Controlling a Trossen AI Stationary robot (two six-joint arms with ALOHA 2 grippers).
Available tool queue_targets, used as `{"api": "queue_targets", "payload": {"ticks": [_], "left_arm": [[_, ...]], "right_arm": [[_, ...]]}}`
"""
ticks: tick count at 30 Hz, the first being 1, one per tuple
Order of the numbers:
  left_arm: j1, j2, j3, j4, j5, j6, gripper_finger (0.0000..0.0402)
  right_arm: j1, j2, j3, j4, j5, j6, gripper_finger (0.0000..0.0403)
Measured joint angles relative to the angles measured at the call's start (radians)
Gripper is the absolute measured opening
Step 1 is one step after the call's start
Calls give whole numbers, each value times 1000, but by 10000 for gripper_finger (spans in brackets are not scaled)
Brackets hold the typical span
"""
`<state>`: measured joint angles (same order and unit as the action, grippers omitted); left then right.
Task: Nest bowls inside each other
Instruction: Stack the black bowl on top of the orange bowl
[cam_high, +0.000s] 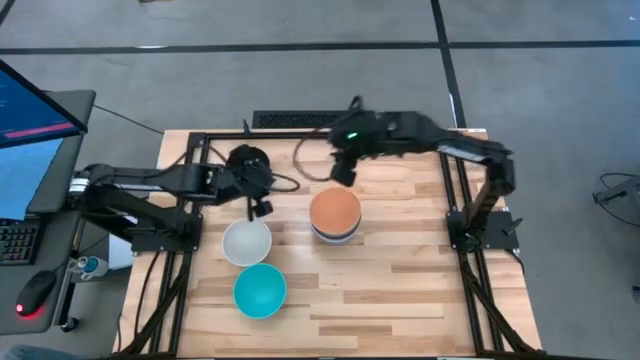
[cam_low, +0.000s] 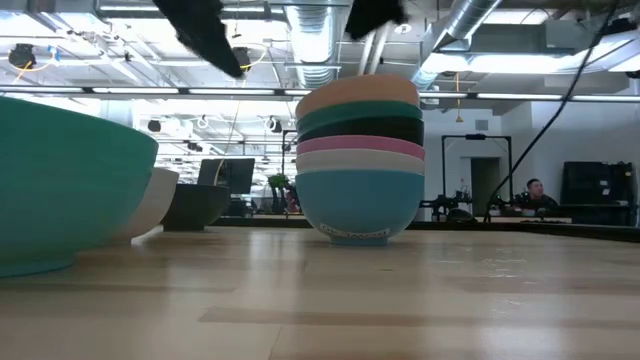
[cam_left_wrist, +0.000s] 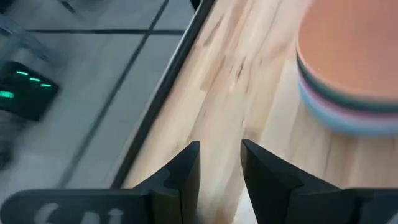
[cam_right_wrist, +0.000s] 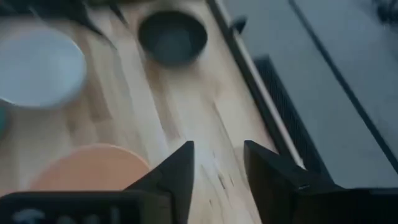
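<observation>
The nested stack of bowls (cam_low: 360, 165) stands upright near the centre of the wooden desk (cam_high: 400, 290). From the top it reads orange bowl (cam_high: 334, 210), teal-green, black, pink, white, then a cyan bowl (cam_low: 360, 205) at the base. A small marking shows low on that base bowl, too small to read. Three bowls stand apart from the stack: a white bowl (cam_high: 246, 242) on the left arm's side, a cyan bowl (cam_high: 260, 290) just beside it toward the front edge, and a black bowl (cam_right_wrist: 172, 37) toward the rear edge. The right pincer (cam_high: 343, 172) hangs above the desk just behind the stack, its fingers (cam_right_wrist: 180, 168) parted and holding nothing. The left pincer (cam_high: 261, 208) hangs between the black bowl and the white bowl, fingers (cam_left_wrist: 186, 174) narrowly parted and holding nothing. Bare desk surface lies to the right of the stack and along the front edge. A black metal frame (cam_high: 450, 180) borders the desk's sides and rear.
</observation>
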<state>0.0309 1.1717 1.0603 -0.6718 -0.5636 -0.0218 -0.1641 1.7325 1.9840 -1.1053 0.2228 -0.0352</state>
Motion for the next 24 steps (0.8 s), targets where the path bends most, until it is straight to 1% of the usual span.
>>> {"api": "queue_targets", "payload": {"ticks": [3, 4, 5, 7, 10, 12, 15, 19, 22, 24], "left_arm": [[135, 0, -100, 234, 211, -5, 114], [181, 1, -123, 277, 273, -20, 116], [227, 5, -140, 293, 310, -36, 117], [306, 18, -160, 251, 353, -46, 120], [405, 28, -153, 85, 362, -38, 125], [447, 35, -138, -19, 362, -42, 130], [475, 40, -128, -139, 411, -66, 140], [465, 74, -124, -157, 501, -127, 153], [435, 121, -124, -152, 508, -140, 161], [419, 152, -124, -153, 526, -178, 164]], "right_arm": [[-16, -96, 3, 5, -16, -2, 194], [-29, -131, 1, -6, -17, -8, 203], [-42, -166, 1, -11, -17, -11, 212], [-70, -236, 2, -25, -14, -3, 228], [-116, -322, 2, -88, -12, 12, 244], [-138, -361, -3, -126, -11, 37, 249], [-169, -411, -36, -139, -7, 62, 250], [-200, -456, -88, -149, 11, 101, 250], [-214, -464, -127, -145, 14, 108, 250], [-225, -464, -138, -141, 14, 122, 250]]}}
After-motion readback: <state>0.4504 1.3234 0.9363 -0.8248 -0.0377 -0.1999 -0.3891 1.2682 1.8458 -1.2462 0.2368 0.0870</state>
